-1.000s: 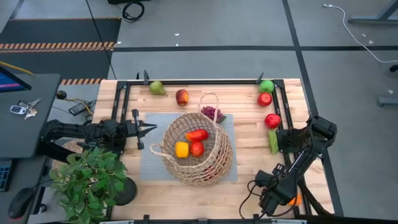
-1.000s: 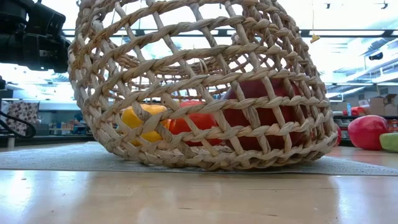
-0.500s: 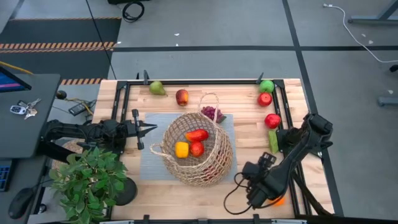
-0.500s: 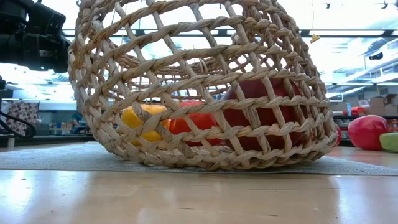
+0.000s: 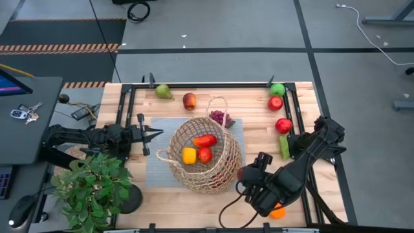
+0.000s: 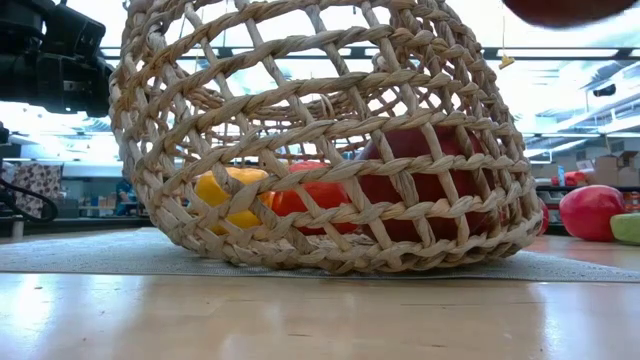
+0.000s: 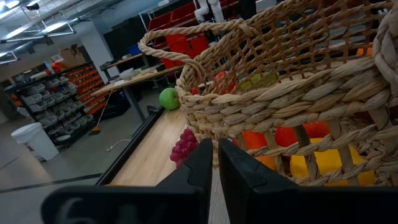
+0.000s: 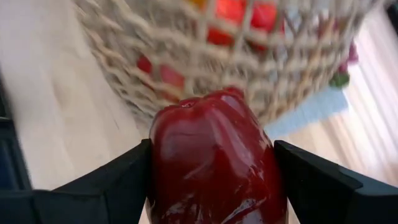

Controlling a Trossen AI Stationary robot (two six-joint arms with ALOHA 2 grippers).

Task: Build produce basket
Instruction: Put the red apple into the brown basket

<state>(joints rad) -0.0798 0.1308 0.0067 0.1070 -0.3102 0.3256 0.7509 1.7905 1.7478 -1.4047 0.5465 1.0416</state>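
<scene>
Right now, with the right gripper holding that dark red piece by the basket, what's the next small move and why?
Probably carry it up and over the basket rim. The right gripper holds the dark red pepper beside the basket's outer wall, short of the opening, where a yellow pepper and red pieces already lie. The left gripper waits shut at the basket's left.

High view: overhead, straight down, whole table in frame. Low view: table-top level, very close to the basket — it fills the picture. Left wrist view faces the same basket at close range. Right wrist view looks past a dark red piece, apparently toward that basket — blurred.
</scene>
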